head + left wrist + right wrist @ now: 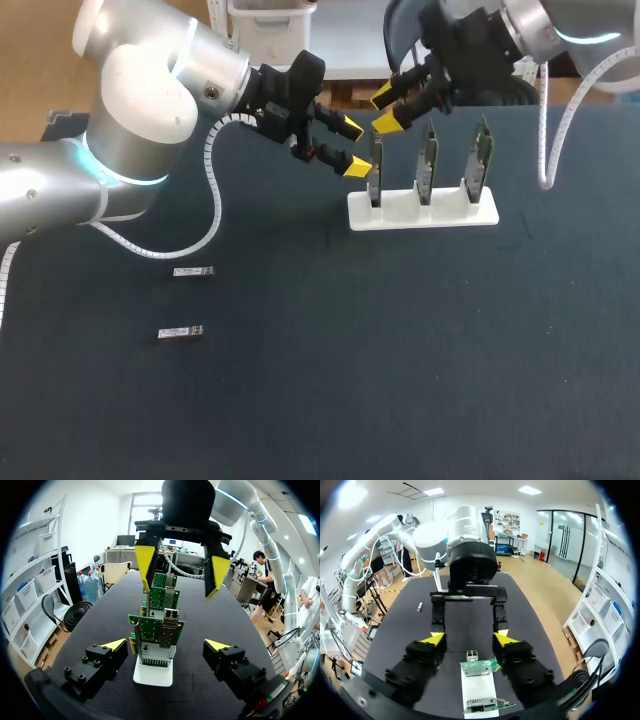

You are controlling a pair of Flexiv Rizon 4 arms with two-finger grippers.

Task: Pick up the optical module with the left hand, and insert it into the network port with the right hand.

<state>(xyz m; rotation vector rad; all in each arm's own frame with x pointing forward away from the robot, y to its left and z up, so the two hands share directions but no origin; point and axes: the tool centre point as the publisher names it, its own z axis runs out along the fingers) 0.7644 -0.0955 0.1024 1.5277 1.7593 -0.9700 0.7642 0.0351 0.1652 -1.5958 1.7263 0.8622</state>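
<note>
The left fingers [355,165] are spread apart and nothing is held between them; they are poised just beside the end board [376,186] of a white stand [445,216]. The right fingers [390,120] are likewise parted and empty, and are hung just above that same board.

Three green boards are carried upright in the stand's slots, one behind another; a metal port [171,614] is seen on the one nearest the left fingers.

The things to be picked up are found well apart from both arms: a small metal module [193,271] lies flat on the dark worktop [400,350], and a second module [181,332] lies near it.

Each is judged light, rigid and smooth-sided, so a slip is thought likelier than a crush; a hold is best taken across the long sides toward one end, so that the plug end is left free. The boards are judged to be merely seated in their slots, so a hard push may tip them.
</note>
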